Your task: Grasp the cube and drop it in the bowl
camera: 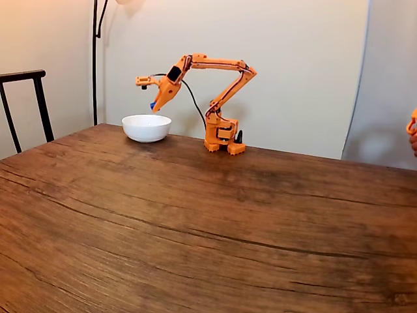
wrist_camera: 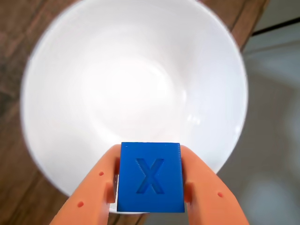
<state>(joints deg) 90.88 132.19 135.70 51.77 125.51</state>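
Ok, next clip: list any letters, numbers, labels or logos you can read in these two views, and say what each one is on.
"X": a raised or embossed letter on the upward face of the blue cube, which sits between the orange fingers above the white bowl in the wrist view.
No other text: the bowl is plain, and in the fixed view the arm and wooden table show no readable markings.

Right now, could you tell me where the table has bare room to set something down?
The wood in front of the bowl and arm base is bare. It is crowded at the bowl, where the end effector holds the cube above it.
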